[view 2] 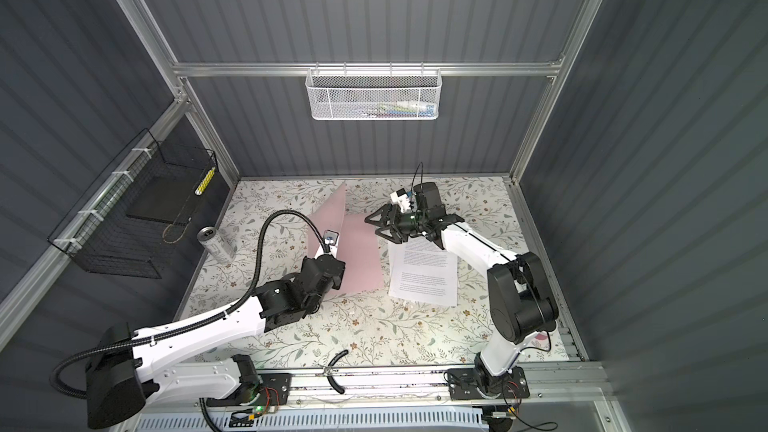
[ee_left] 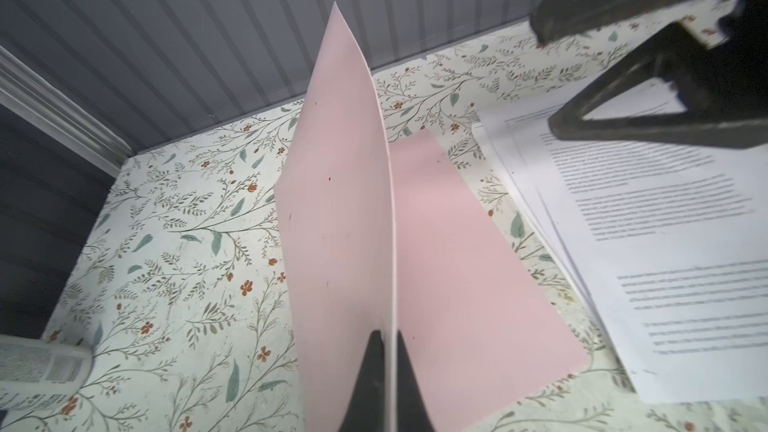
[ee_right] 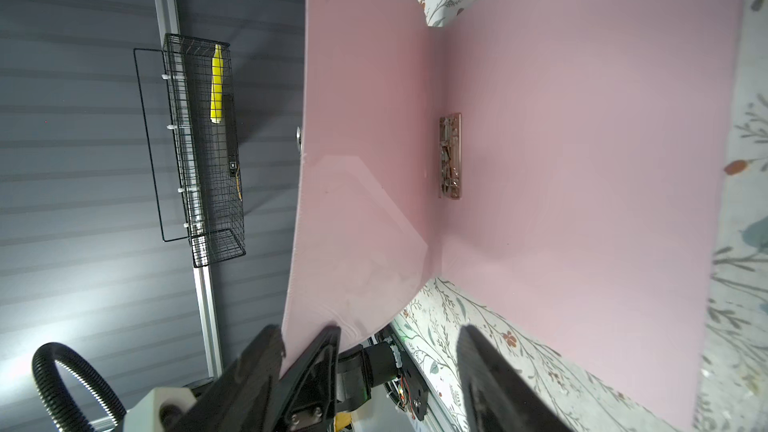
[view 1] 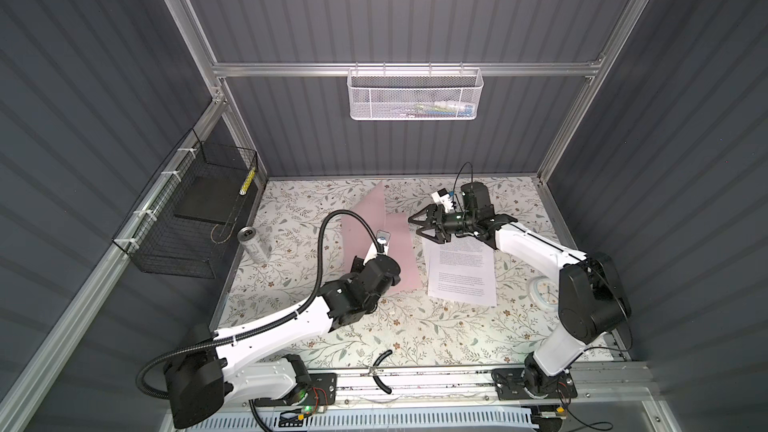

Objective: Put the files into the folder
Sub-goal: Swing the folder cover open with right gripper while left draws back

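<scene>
Arms: left arm (view 1: 270, 326) and right arm (view 1: 536, 243) have white shells on the long links and bulky black housings at the joints.
Hose: a black corrugated hose (view 1: 322, 234) runs along the left arm.
Gripper: the right gripper (view 1: 413, 227) has black, triangular, open-frame fingers.
Wrist: a white camera block (view 1: 441, 200), a thin black cable (view 1: 456, 182) and a small green light (view 1: 457, 215).
Bases: black base plates (view 1: 503, 380) with red and black wires (view 1: 319, 400).

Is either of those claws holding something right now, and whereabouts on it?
The left gripper pinches the pink folder by the free edge of its raised cover. The right gripper is open and holds nothing.
</scene>
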